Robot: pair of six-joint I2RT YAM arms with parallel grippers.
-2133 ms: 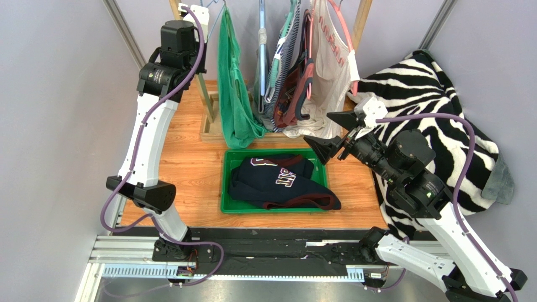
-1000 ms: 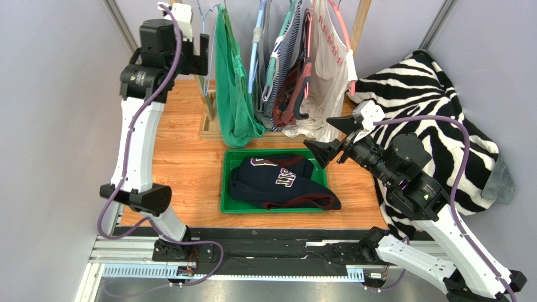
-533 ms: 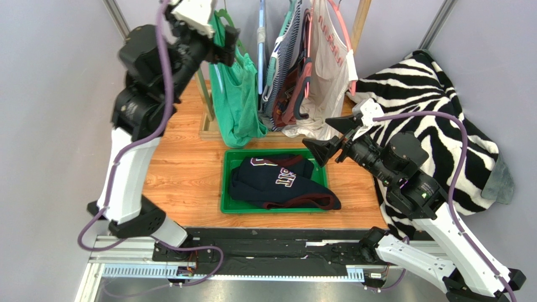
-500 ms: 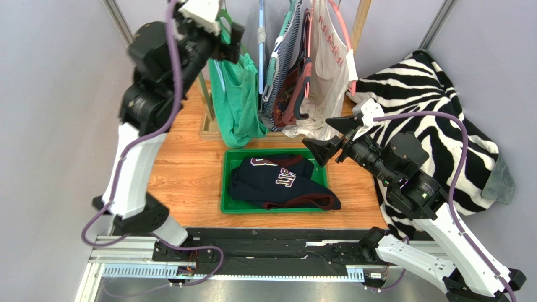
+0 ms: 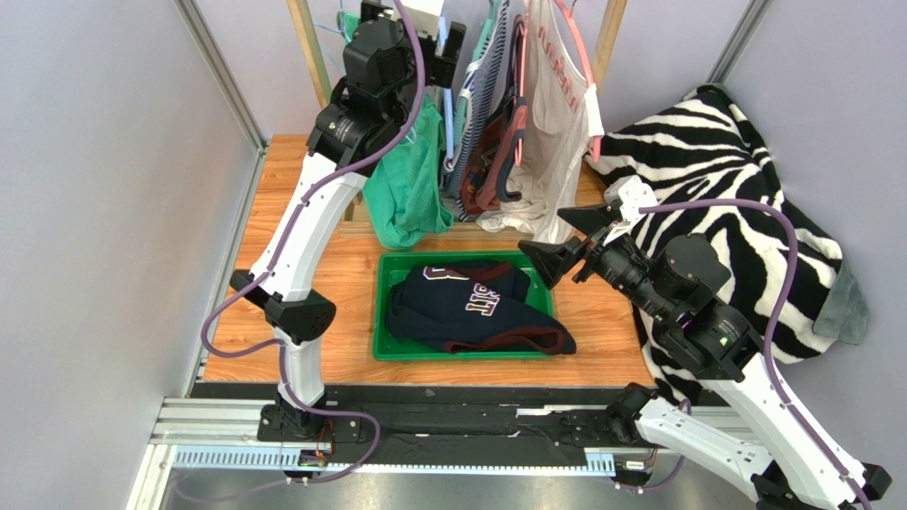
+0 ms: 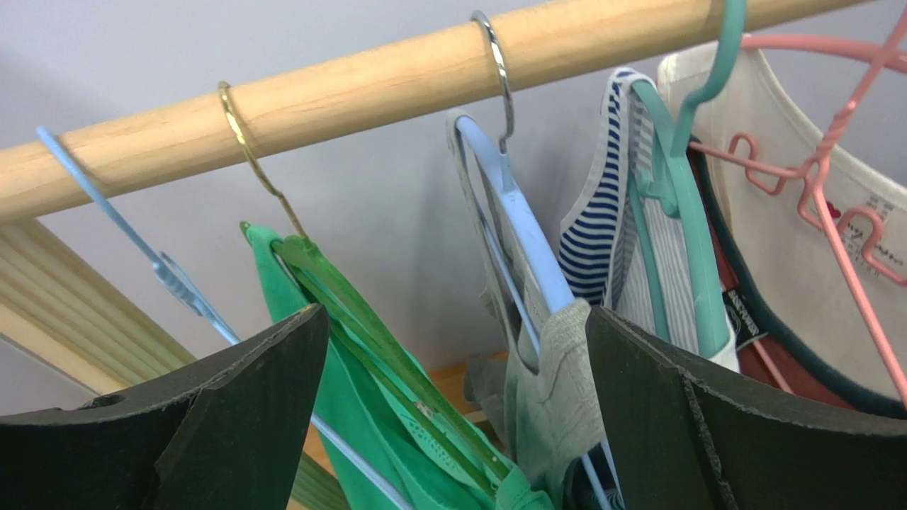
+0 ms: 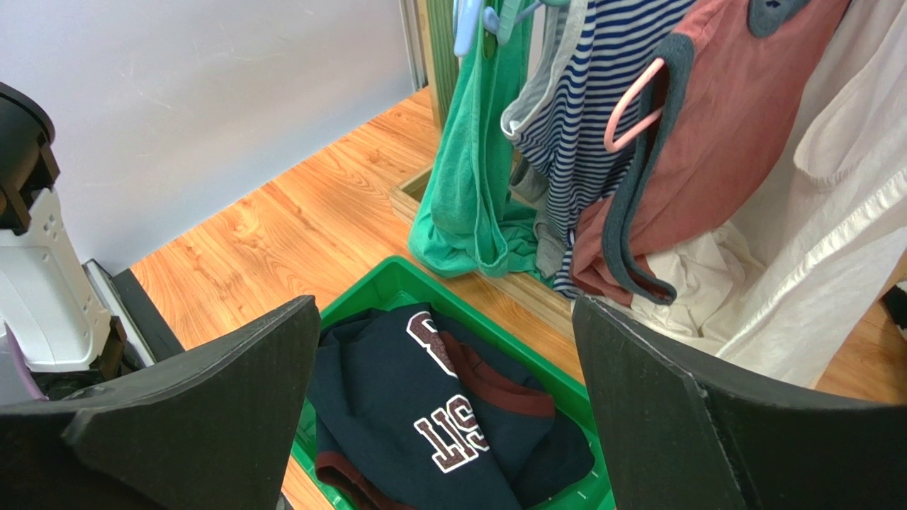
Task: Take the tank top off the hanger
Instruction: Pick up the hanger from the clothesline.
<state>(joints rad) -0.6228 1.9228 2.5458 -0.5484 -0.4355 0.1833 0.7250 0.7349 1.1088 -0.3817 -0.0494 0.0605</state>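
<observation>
While L gripper (image 6: 447, 356) hovers below round wooden rail (image 6: 373, 80), fingers spread, empty | R gripper (image 7: 447, 356) spread too | step: approach | next: pinch strap of green fabric tank top (image 6: 346, 420), slip off green plastic hanger (image 6: 343, 306)

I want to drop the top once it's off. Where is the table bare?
Bare wood lies left of the green bin and in a narrow strip between bin and zebra blanket. The bin holds a navy shirt; under the hanging tops it is crowded.
</observation>
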